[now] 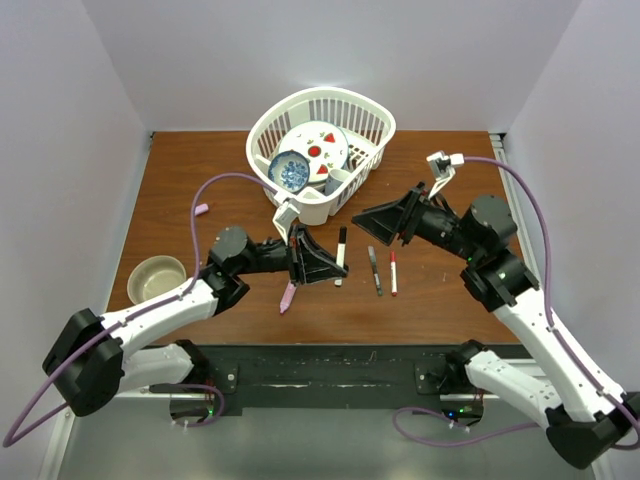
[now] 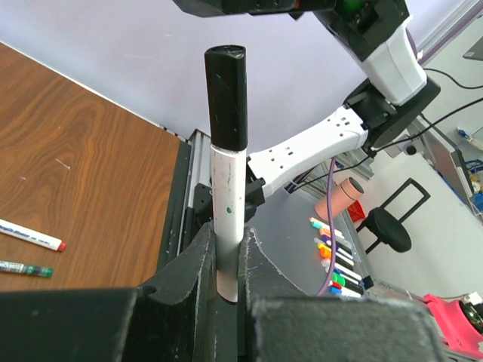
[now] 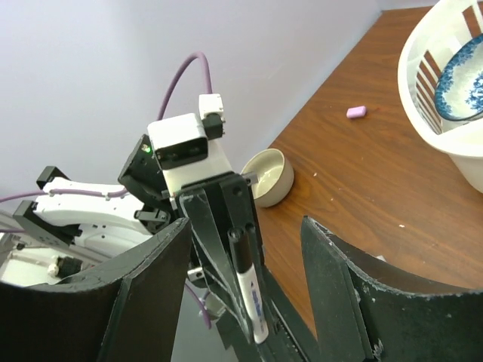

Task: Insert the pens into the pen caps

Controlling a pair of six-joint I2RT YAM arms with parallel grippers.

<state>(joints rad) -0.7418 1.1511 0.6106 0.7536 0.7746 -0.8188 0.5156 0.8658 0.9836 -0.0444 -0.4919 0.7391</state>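
Brown wood table [image 1: 450,290] inside a plain box w/ white walls. The left gripper [image 1: 332,266] is shut tight on the bottom end of a white pen [image 1: 341,252]. The black cap [image 2: 227,94] sits on the other end, out past the fingers [image 2: 189,283]. It grips low down so the cap end is free. In the left wrist view the pen stands straight up from between them. I think the cap is pushed on, but can't tell how snug.

The right gripper [image 1: 365,216] hangs just across from it, above the table, fingers spread wide & holding nothing. It faces the pen, prob. so it can press the cap or take the pen.

More pens lie on the table. A grey pen [image 1: 375,270] & a red-tip pen [image 1: 393,272] lie side by side, just right of the held one. The pink marker [image 1: 288,297] lies near the front edge by the left arm. The pink cap [image 1: 201,210] is well apart from it, off to the left, so that pair needs a long reach. I see no red cap. The basket [image 1: 330,92] w/ dishes at the back & the bowl [image 1: 133,272] front left are not part of the job.
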